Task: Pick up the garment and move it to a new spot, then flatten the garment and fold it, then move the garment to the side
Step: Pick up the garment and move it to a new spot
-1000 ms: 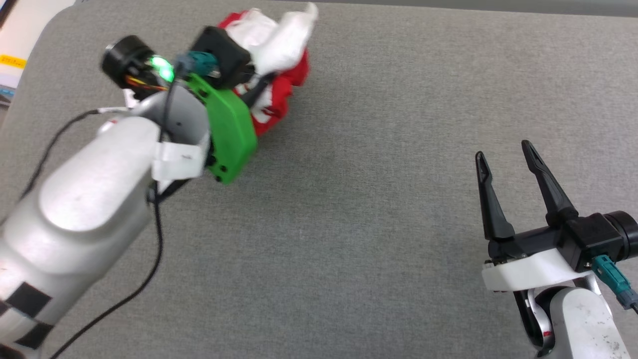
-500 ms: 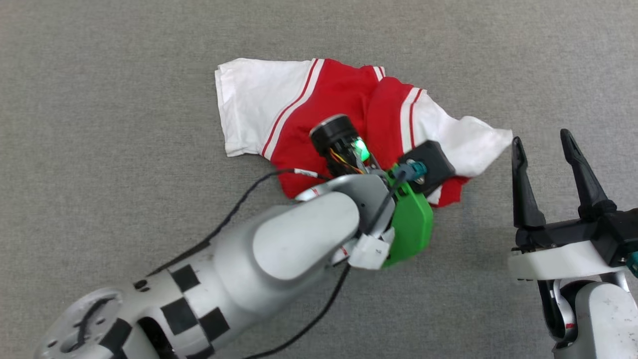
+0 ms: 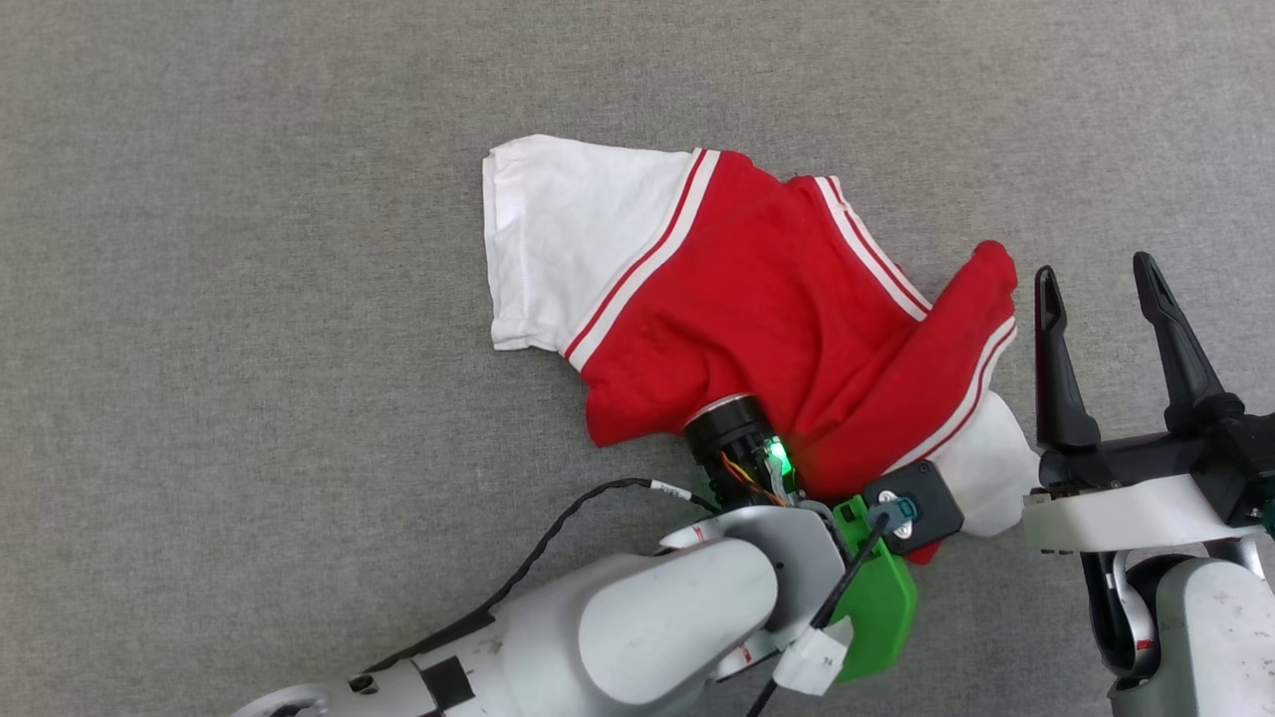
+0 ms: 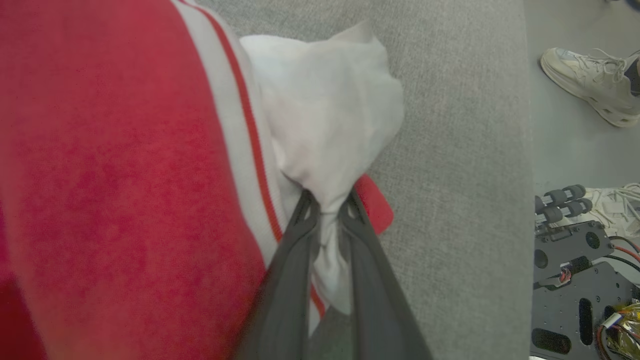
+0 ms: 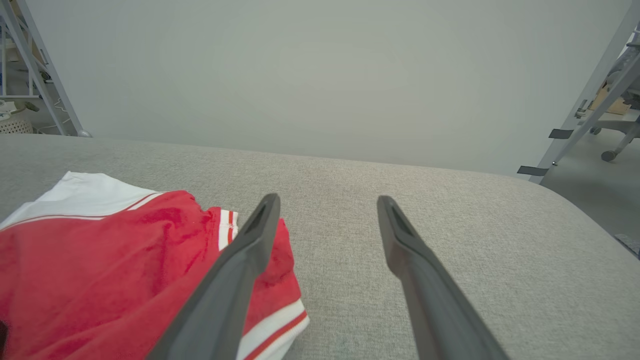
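Right, the garment (image 3: 757, 319) lies spread on the grey counter (image 3: 249, 299): one white sleeve flat out at the left, red body in the middle, a red flap doubled over toward the right. The left fingers (image 4: 295, 250) are clamped together on the other white sleeve, with bunched cloth squeezed between them at the garment's near right corner. Further right, the right fingers (image 3: 1059, 378) stand spread wide with nothing between them, just beside the folded red edge and not touching it. Beyond the counter's edge, a person's pale shoes (image 4: 585, 82) rest on the floor.

Grey fabric table (image 3: 249, 199), pale sneaker (image 4: 590, 82)
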`<state>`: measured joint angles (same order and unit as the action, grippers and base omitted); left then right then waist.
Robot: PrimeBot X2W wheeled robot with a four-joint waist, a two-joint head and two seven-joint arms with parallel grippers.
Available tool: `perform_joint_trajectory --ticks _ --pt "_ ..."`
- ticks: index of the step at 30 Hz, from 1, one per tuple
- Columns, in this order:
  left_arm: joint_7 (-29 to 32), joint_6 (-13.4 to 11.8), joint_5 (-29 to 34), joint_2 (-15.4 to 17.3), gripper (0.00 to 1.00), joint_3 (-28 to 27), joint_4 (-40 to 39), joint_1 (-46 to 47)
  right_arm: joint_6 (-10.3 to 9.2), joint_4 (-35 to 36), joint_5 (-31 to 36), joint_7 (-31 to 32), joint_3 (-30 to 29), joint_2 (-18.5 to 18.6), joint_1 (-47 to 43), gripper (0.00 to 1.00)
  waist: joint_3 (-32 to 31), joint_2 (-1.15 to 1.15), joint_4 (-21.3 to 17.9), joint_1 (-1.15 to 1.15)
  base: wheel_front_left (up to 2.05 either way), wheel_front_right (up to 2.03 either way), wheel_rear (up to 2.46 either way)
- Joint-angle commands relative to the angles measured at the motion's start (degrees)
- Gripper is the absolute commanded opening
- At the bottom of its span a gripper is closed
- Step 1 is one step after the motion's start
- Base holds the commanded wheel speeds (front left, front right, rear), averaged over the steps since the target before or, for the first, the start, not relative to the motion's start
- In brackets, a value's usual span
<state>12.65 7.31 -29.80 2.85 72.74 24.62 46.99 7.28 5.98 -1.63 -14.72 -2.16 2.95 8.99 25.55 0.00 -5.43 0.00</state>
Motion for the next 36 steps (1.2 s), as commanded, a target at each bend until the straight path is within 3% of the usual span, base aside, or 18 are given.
perform_joint_trajectory --ticks 1,9,13,17,20,28,32,36 --pt "-1.4 0.2 0.6 0.1 1.0 0.6 1.1 -1.0 0.21 -0.4 0.1 -0.3 -0.1 -0.1 0.8 1.0 -0.8 0.0 0.5 0.0 0.0 0.0 0.0" --pt "-16.6 -0.5 -1.5 0.0 1.0 -1.1 0.5 3.5 0.21 -1.6 0.3 -0.3 -0.9 -0.1 -1.6 1.0 -7.2 0.0 3.4 0.0 0.0 0.0 0.0" --pt "-22.4 -4.7 -1.3 0.4 1.0 -4.6 -0.8 3.7 0.21 -1.9 0.1 -0.3 -0.9 -0.1 -3.3 1.0 -10.6 0.0 5.0 0.0 0.0 0.0 0.0" --pt "-26.1 -9.9 -1.3 3.4 1.0 -9.5 -2.1 2.0 0.21 -2.0 -1.0 -0.3 -0.9 -0.1 -4.5 1.0 -13.1 0.0 6.4 0.0 0.0 0.0 0.0" --pt "-27.2 -14.5 -0.6 7.1 1.0 -13.8 -3.4 -0.1 0.21 -1.8 -1.7 -0.3 -1.1 -0.1 -5.1 1.0 -14.4 0.0 7.3 0.0 0.0 0.0 0.0" --pt "-27.6 -23.7 0.8 16.8 1.0 -29.5 -11.2 -12.5 0.21 -1.1 -1.0 -0.3 -0.7 -0.1 -6.5 1.0 -16.8 0.0 8.5 0.0 0.0 0.0 0.0" --pt "-27.6 -27.2 2.6 19.7 1.0 -38.9 -15.6 -20.7 0.21 -0.9 -0.8 -0.3 -0.3 -0.1 -7.3 1.0 -17.7 0.0 8.8 0.0 0.0 0.0 0.0" --pt "-27.6 -29.1 5.1 20.3 1.0 -47.9 -19.0 -29.2 0.21 -0.8 -1.9 -0.3 0.3 -0.1 -8.1 1.0 -18.6 0.0 8.9 0.0 0.0 0.0 0.0"
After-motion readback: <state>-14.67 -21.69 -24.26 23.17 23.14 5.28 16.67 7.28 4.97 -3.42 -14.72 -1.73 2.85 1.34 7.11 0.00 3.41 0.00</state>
